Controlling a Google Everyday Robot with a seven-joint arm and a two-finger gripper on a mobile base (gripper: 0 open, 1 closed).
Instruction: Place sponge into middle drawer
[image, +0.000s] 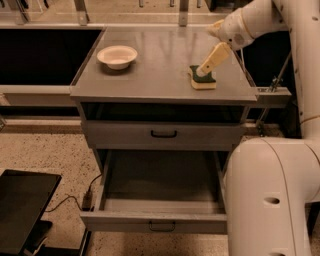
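Up on the cabinet top (160, 55), the sponge (207, 83) lies green face up (right side); the gripper (201, 73) slants in the air above the top, open and empty; a lower drawer (155, 222) stands pulled out.

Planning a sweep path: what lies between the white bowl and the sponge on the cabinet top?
Nothing: the camera view shows bare cabinet top between bowl and sponge. The hand hovers well above the top.

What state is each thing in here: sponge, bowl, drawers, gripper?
Sponge: flat on the cabinet top, green face up.
White bowl: upright, empty.
Upper drawer: closed.
Lower drawer: pulled open, nothing visible inside.
Gripper: tip in the air, higher than the sponge, over the top's right side.
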